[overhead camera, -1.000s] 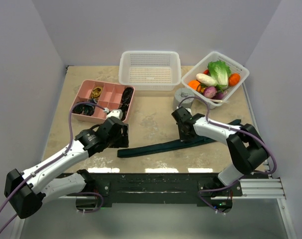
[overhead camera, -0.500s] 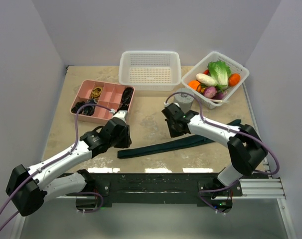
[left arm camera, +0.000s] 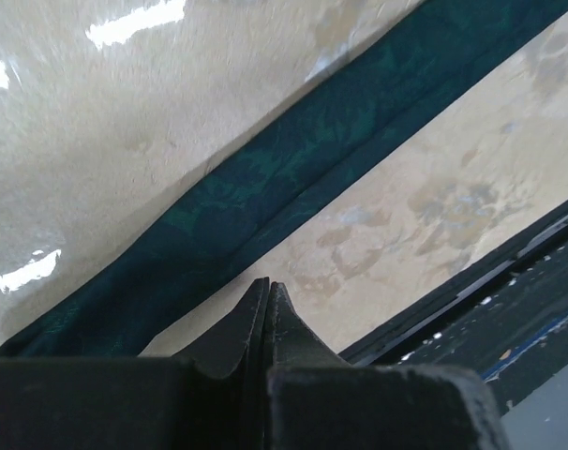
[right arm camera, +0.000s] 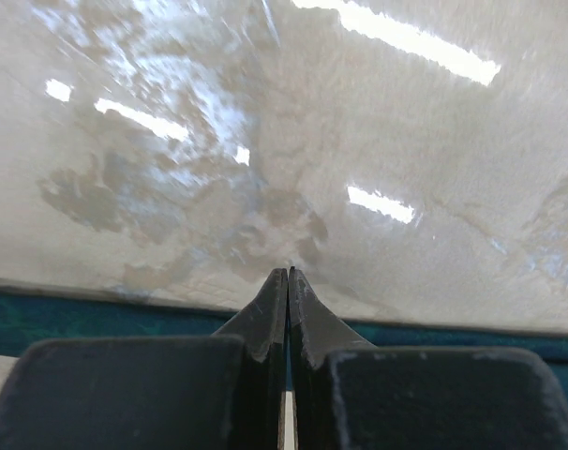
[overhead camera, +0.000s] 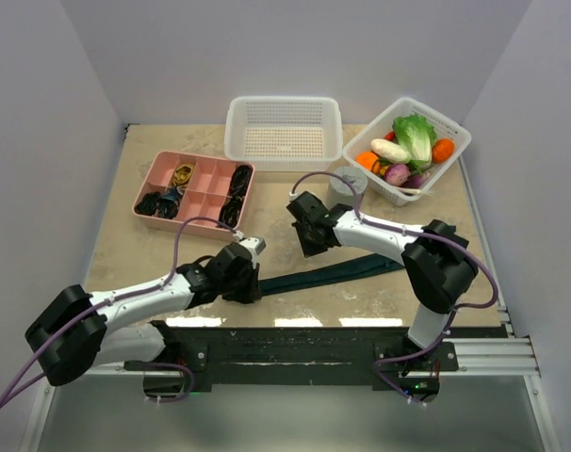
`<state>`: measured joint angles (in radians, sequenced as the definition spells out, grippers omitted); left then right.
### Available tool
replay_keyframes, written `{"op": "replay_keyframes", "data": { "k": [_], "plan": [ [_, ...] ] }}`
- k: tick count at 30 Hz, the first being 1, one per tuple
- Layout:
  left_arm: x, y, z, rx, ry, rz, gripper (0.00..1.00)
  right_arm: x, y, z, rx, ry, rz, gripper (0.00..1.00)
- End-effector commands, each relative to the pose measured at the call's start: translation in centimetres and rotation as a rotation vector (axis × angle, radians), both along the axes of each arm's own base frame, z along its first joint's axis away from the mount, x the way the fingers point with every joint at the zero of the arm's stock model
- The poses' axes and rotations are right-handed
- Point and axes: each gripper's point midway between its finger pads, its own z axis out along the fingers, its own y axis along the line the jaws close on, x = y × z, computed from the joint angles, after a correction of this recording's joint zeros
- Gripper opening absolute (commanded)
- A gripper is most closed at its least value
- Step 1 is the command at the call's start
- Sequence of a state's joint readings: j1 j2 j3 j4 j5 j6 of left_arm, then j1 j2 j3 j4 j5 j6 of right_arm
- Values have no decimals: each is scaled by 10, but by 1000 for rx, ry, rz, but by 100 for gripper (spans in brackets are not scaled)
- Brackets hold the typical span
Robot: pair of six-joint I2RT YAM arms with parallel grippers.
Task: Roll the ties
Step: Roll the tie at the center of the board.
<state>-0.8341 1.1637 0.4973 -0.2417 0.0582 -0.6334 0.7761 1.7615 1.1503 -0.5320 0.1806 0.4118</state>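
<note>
The dark teal tie [overhead camera: 334, 273] lies flat near the table's front edge, slanting up to the right. My left gripper [overhead camera: 251, 284] covers its left end and the right forearm hides its right end. In the left wrist view the tie [left arm camera: 293, 169] crosses diagonally and my left gripper [left arm camera: 268, 286] is shut, empty, its tips just off the band's near edge. My right gripper [overhead camera: 303, 235] is behind the tie's middle, shut with nothing in it. In the right wrist view the shut right gripper [right arm camera: 287, 274] points at bare table, with the tie [right arm camera: 78, 323] as a teal strip below.
A pink compartment tray [overhead camera: 213, 175] with black cords sits at back left. A white empty basket [overhead camera: 284, 162] stands at back centre, a basket of vegetables [overhead camera: 450, 162] at back right, a grey cylinder [overhead camera: 346, 183] before it. The black front rail [left arm camera: 509, 272] runs close by.
The left gripper has moved right and down onto the tie's left end and shut from open. The right gripper has left the tie and moved left and back, staying shut.
</note>
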Motion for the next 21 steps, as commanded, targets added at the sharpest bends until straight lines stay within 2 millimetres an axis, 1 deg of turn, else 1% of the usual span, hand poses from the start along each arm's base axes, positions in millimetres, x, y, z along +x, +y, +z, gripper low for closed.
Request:
{"op": "replay_keyframes", "data": {
  "k": [1, 4, 5, 6, 8, 10, 11, 14, 15, 16, 17, 18, 20, 21],
  "plan": [
    [0, -5, -11, -5, -17, -33, 0, 29, 24, 32, 69, -97, 19, 0],
    [4, 1, -16, 32, -18, -4, 0, 36, 30, 43, 86, -122, 21, 0],
    [5, 5, -20, 62, -15, 11, 0, 39, 31, 45, 91, -128, 19, 0],
    [5, 5, -21, 66, -8, 15, 0, 41, 33, 48, 96, -137, 19, 0],
    [11, 12, -24, 110, -24, 52, 0, 43, 34, 46, 92, -135, 21, 0],
    [16, 14, -24, 132, -30, 80, 0, 44, 36, 45, 90, -132, 24, 0],
    [20, 20, -27, 169, -37, 105, 0, 44, 37, 44, 91, -128, 28, 0],
    [31, 22, -22, 199, -68, 133, 0, 44, 36, 38, 83, -118, 32, 0],
    [36, 19, -17, 201, -83, 137, 0, 43, 36, 36, 81, -114, 35, 0],
    [40, 21, -18, 228, -92, 137, 0, 44, 36, 36, 79, -115, 35, 0],
    [44, 30, -18, 280, -106, 157, 0, 44, 36, 35, 77, -116, 36, 0],
    [52, 27, -10, 287, -128, 167, 0, 44, 36, 35, 74, -116, 38, 0],
    [57, 30, -11, 340, -137, 155, 0, 45, 35, 34, 73, -117, 36, 0],
    [61, 26, -6, 336, -148, 149, 0, 47, 36, 35, 74, -122, 36, 0]
  ]
}}
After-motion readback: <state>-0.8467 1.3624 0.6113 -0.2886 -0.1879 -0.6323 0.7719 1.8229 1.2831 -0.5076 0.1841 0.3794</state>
